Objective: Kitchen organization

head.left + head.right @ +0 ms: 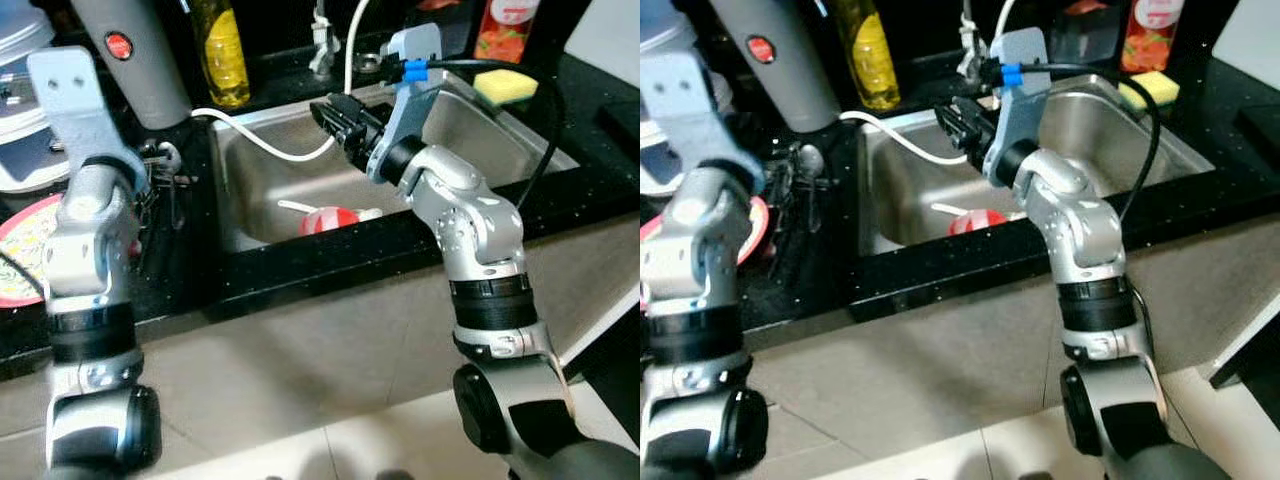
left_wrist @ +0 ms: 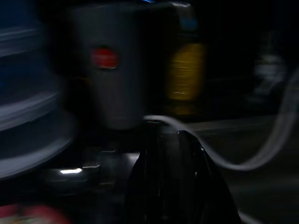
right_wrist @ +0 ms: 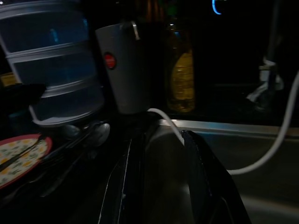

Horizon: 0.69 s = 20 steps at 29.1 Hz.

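Right gripper (image 1: 335,115) hangs over the steel sink (image 1: 500,140), at the basin's 11 o'clock, well right of the back-left corner. In the right wrist view its two black fingers (image 3: 198,172) stand clearly apart, a moderate gap, with nothing between them. It touches nothing. A white hose (image 1: 270,148) runs from the counter (image 1: 180,290) over the sink's left rim and curves just under the gripper, then rises toward the tap area.

A red-and-white item (image 1: 328,218) lies on the sink floor, at about 6 o'clock from the right gripper, well below it; its exact kind cannot be told.

Left gripper (image 2: 163,177) is raised over the dark counter left of the sink, near some metal utensils (image 1: 160,175). The left wrist view is dark and blurred, so cannot tell how far it is parted.

A grey jug with a red dot (image 1: 130,55) stands at the counter's back, a yellow bottle (image 1: 222,50) just beside it at 3 o'clock. A patterned red-rimmed plate (image 1: 20,250) sits at the far left. A yellow sponge (image 1: 505,87) rests at the sink's back-right corner.
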Tool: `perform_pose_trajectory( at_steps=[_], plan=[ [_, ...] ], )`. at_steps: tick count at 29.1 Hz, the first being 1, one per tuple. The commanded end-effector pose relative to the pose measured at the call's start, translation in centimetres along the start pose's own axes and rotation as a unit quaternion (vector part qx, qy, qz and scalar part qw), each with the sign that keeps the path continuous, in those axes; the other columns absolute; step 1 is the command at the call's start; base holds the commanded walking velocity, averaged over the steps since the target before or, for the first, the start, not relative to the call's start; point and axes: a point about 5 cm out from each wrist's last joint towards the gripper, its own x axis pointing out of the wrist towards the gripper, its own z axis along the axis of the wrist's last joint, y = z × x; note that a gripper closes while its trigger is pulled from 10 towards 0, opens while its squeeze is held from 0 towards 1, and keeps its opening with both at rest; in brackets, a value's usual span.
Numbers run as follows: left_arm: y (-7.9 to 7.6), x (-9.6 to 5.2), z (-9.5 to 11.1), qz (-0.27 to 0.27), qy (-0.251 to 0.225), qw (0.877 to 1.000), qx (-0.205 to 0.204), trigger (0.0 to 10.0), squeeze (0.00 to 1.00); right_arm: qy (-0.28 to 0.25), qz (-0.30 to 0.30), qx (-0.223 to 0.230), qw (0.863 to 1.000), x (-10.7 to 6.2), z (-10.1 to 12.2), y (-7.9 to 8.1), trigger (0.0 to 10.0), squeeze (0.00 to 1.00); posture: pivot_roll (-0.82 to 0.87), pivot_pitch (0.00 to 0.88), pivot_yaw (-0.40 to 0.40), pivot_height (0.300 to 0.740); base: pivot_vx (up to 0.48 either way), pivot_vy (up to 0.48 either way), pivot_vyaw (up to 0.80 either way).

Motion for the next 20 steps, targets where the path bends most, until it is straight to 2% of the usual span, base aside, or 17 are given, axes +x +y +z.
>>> perform_pose_trajectory(
  at_steps=[1,4,8,11,13,15,16,18,19,20],
  plan=[
    [-1.3,0.7,-1.7,-0.022,0.035,0.999,0.017,10.0,0.0,-0.017,0.004,-0.005,1.0,0.3,0.7,0.4,10.0,0.0,-0.09,0.0,0.116,0.74,0.0,0.0,0.0],
    [-2.4,1.3,-2.7,-0.029,0.049,0.997,0.055,10.0,0.0,-0.021,0.0,-0.005,1.0,0.2,0.8,0.3,10.0,0.0,-0.11,0.0,0.122,0.74,0.0,0.0,0.0],
    [-4.3,1.5,-3.8,-0.057,0.07,0.994,0.067,10.0,0.0,-0.023,-0.009,-0.005,1.0,0.0,0.9,0.0,10.0,0.0,-0.11,0.0,0.129,0.74,0.0,0.0,0.0],
    [-4.9,1.3,-3.8,-0.069,0.059,0.992,0.083,10.0,0.0,-0.022,-0.012,-0.005,1.0,-0.2,0.8,0.0,10.0,0.0,-0.12,0.0,0.134,0.74,0.0,0.0,0.0],
    [-4.7,1.3,-3.6,-0.058,0.049,0.993,0.087,10.0,0.0,-0.021,-0.013,-0.005,1.0,-0.2,0.8,0.0,10.0,0.0,-0.12,0.0,0.136,0.74,0.0,0.0,0.0],
    [-4.5,1.3,-3.5,-0.048,0.042,0.994,0.088,10.0,0.0,-0.021,-0.014,-0.004,1.0,-0.3,0.8,0.0,10.0,0.0,-0.12,0.0,0.136,0.74,0.0,0.0,0.0],
    [-3.6,1.3,-3.5,-0.02,0.042,0.995,0.084,10.0,0.0,-0.02,-0.016,-0.004,1.0,-0.3,0.8,-0.1,10.0,0.0,-0.11,0.0,0.137,0.74,0.0,0.0,0.0],
    [-3.6,1.3,-3.5,-0.02,0.042,0.995,0.084,10.0,0.0,-0.02,-0.016,-0.004,1.0,-0.3,0.8,-0.1,10.0,0.0,-0.11,0.0,0.137,0.74,0.0,0.0,0.0],
    [-0.6,1.0,-3.7,0.049,0.049,0.995,0.077,10.0,0.0,-0.019,-0.017,-0.002,1.0,-0.4,0.7,0.0,10.0,0.0,-0.1,0.007,0.131,0.74,0.0,0.0,0.0],
    [0.4,0.9,-3.8,0.07,0.051,0.993,0.077,10.0,0.0,-0.019,-0.017,-0.001,1.0,-0.4,0.6,0.0,10.0,0.0,-0.1,0.007,0.131,0.74,0.0,0.0,0.0]
  ],
)
